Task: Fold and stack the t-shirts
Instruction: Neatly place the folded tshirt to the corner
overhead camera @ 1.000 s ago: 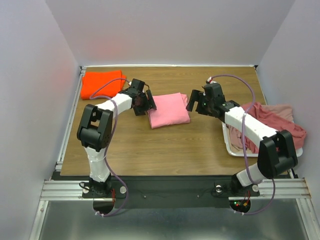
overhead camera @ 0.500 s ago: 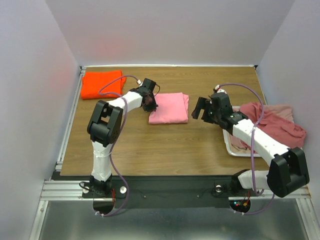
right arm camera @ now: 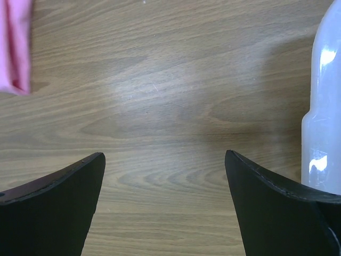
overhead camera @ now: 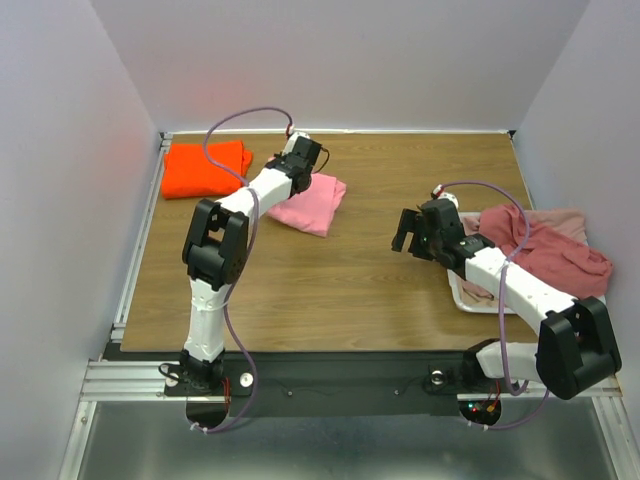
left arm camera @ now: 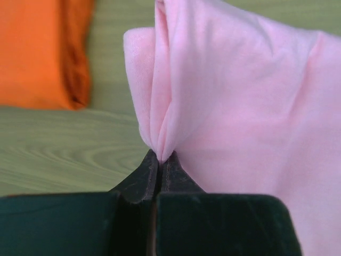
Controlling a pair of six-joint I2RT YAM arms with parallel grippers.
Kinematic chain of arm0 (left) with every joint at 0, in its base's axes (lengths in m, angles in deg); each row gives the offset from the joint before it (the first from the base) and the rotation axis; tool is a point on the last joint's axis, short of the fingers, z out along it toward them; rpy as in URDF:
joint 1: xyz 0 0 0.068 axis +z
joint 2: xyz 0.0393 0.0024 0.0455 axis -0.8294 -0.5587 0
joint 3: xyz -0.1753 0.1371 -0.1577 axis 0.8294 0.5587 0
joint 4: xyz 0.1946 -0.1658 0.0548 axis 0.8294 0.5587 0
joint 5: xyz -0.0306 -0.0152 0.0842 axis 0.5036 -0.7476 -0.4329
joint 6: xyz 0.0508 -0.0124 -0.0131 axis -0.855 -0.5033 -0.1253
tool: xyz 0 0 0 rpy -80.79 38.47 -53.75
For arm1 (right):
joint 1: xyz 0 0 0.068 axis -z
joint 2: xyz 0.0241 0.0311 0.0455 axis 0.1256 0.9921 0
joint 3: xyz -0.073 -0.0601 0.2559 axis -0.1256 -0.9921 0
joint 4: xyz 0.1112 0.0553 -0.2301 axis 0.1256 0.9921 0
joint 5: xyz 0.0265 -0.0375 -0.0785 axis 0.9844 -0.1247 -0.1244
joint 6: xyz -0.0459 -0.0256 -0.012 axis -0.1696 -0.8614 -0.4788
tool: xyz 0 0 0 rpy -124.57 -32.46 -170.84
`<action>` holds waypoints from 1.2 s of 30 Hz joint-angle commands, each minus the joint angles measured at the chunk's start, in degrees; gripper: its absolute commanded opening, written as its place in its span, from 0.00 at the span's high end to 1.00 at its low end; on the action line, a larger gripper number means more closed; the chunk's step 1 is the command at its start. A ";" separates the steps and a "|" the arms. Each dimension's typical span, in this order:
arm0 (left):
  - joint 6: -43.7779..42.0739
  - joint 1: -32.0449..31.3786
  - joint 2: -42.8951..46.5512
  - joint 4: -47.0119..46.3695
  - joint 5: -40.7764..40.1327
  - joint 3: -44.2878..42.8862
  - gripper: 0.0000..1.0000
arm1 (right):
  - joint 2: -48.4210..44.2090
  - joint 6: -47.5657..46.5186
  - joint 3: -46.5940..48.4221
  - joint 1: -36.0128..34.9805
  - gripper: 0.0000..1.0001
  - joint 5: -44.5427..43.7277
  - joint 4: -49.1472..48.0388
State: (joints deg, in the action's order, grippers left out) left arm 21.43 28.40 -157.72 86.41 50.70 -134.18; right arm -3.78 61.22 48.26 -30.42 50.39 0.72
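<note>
Item 1: my left hand (left arm camera: 160,158), pressed together on a pinched fold of the light pink t-shirt (overhead camera: 314,203). The shirt lies folded on the wooden surface (overhead camera: 330,290), far left of centre, near the bright orange t-shirt (overhead camera: 205,168) in the far left corner.
Item 2: my right hand (right arm camera: 164,156), spread wide, holding nothing, over bare wood.
Item 3: dusty rose and pale pink t-shirts (overhead camera: 550,245), heaped over the white tray (right arm camera: 325,106) at my right.
</note>
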 commanded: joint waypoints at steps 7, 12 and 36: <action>-28.22 4.43 -2.19 -10.02 -17.72 -11.22 1.00 | 2.61 -2.15 0.69 0.26 0.00 -1.98 -1.69; -33.42 8.38 -2.54 -13.10 -17.56 -14.47 1.00 | 4.02 -2.50 0.77 0.26 0.00 -5.14 -1.78; -45.04 13.75 -0.26 -19.00 -11.50 -21.33 1.00 | 2.35 -4.08 0.51 0.26 0.00 -9.89 -1.78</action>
State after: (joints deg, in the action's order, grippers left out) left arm -24.06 41.86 -162.31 69.71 38.15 -152.30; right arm 0.20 58.23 48.26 -30.48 43.11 0.11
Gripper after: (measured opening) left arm 0.048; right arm 0.997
